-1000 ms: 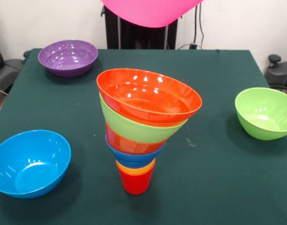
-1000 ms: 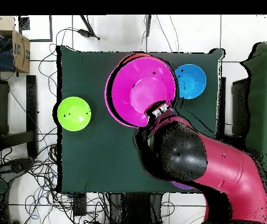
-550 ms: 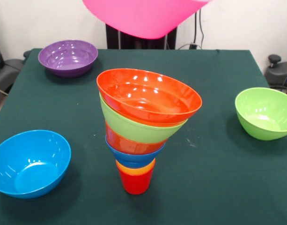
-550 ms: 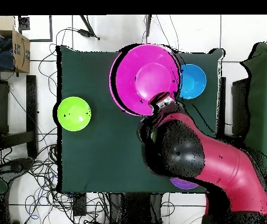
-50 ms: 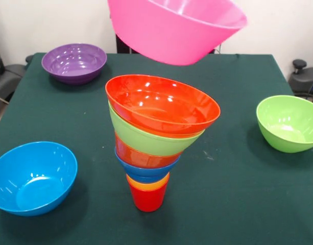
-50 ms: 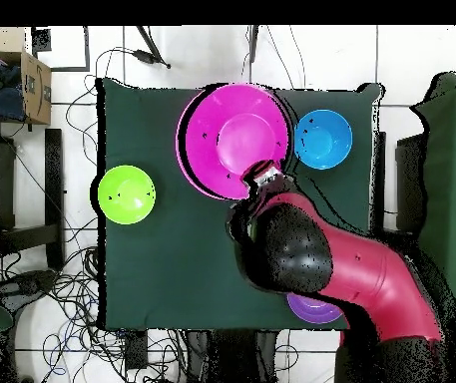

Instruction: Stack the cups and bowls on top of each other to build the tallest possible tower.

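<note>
The tower (image 5: 156, 138) stands mid-table: a red cup (image 5: 147, 198) lowest, an orange cup in it, then blue, small orange-red and lime green bowls, with the large orange-red bowl (image 5: 164, 104) topmost. Its upper bowls tilt. The large pink bowl (image 5: 176, 30) hangs in the air just above the tower, slightly tilted. In the overhead view my gripper (image 6: 261, 180) is shut on the near rim of the pink bowl (image 6: 233, 140), which covers the tower. The gripper is above the top edge of the front view.
A purple bowl (image 5: 74, 62) sits at the far left corner, half under the arm overhead (image 6: 313, 308). A light blue bowl (image 5: 32, 176) lies near left, a loose lime green bowl (image 5: 289, 122) at the right. The red arm (image 6: 341, 269) spans the table's robot side.
The pink bowl has come down and nearer to the tower, showing more of itself in the front view. Overhead it shifted slightly left with the arm. The tower has not moved.
</note>
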You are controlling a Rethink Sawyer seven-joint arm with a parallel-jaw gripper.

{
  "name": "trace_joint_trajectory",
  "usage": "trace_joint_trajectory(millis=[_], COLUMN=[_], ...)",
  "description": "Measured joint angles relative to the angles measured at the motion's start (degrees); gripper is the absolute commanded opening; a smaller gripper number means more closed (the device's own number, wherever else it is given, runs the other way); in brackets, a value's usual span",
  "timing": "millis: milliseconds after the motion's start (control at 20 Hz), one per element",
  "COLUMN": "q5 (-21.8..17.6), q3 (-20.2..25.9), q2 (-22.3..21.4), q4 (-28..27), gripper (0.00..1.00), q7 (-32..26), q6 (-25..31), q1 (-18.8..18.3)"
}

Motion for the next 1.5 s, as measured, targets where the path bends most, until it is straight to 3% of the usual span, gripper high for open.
trace_joint_trajectory(millis=[450,1050,1500], q5=[-0.1,-4.4,-6.2], q3=[1.8,4.2,5.2], q2=[1.5,3.9,5.4], q4=[1.2,2.2,2.6], gripper=[0.0,0.0,0.0], q7=[0.0,0.0,0.0], q6=[-1.5,-7.4,-8.8], q1=[-0.4,-2.3,-4.0])
